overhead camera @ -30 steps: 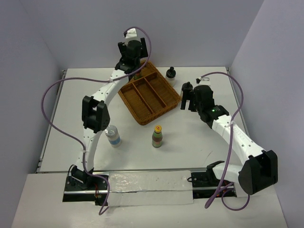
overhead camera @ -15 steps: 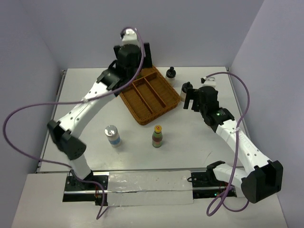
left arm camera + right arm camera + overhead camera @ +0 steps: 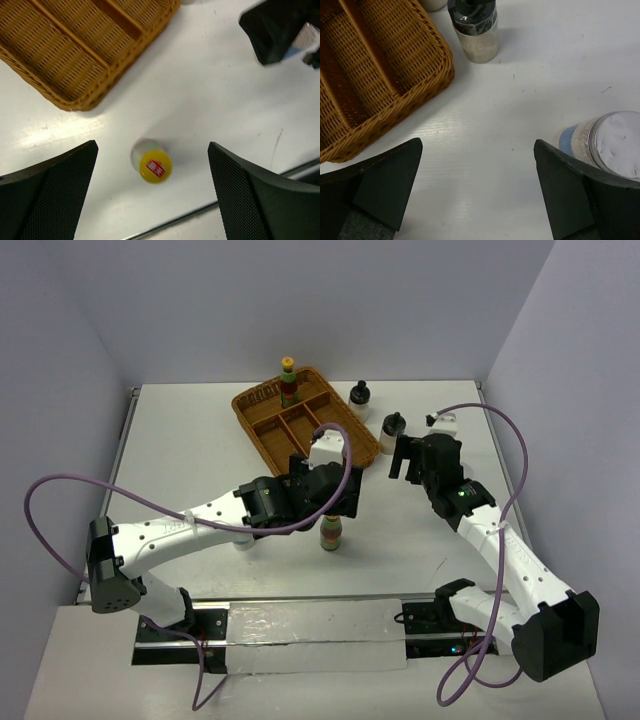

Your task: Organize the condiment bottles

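Fingers of the left gripper stand spread, holding nothing, over a yellow-capped bottle on the table near the wicker basket. Only the top view shows a second yellow-capped bottle in the basket's far end. The right gripper, also spread and empty, has a black-capped bottle ahead of it and a blue-labelled bottle beside it.

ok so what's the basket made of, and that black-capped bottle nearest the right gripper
Basket: looks like woven wicker or rattan, tan and matte. The crossing strands show plainly.
Bottle: the body is clear, either glass or plastic, cannot tell which. Pale contents show through it. Its cap is shiny black, probably plastic.
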Available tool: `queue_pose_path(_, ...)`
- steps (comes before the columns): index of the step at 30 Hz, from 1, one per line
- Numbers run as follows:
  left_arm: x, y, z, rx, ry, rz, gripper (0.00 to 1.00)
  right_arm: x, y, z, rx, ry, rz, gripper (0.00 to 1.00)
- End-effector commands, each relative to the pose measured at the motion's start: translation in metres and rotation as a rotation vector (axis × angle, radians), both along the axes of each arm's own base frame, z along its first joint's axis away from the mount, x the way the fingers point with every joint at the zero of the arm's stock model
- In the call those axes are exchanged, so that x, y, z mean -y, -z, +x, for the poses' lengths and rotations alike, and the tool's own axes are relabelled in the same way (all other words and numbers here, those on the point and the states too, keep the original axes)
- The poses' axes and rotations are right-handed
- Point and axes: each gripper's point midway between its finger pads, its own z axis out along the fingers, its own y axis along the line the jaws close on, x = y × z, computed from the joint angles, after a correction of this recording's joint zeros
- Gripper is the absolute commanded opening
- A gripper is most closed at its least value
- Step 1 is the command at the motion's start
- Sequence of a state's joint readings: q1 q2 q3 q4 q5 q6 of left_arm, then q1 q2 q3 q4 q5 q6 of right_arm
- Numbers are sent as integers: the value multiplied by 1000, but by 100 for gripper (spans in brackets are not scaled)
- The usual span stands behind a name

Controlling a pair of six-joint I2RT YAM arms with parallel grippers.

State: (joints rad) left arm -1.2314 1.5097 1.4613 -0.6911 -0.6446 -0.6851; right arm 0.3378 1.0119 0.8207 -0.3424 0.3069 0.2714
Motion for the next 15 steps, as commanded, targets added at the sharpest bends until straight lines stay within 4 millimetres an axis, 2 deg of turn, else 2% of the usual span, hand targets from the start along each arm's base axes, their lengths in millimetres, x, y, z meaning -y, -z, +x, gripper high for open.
queue_pose_path(1,-5,2,-9,-27,-88,-57,100,-2,-19,10,72,5,23,100)
queue_pose_path(7,-7,38,-16,-82,-124,16,99,-5,-17,10,63,-8,26,100)
queue_pose_path(15,2,65,-26,-128,-115,13,99,-6,-19,13,63,-11,28,100)
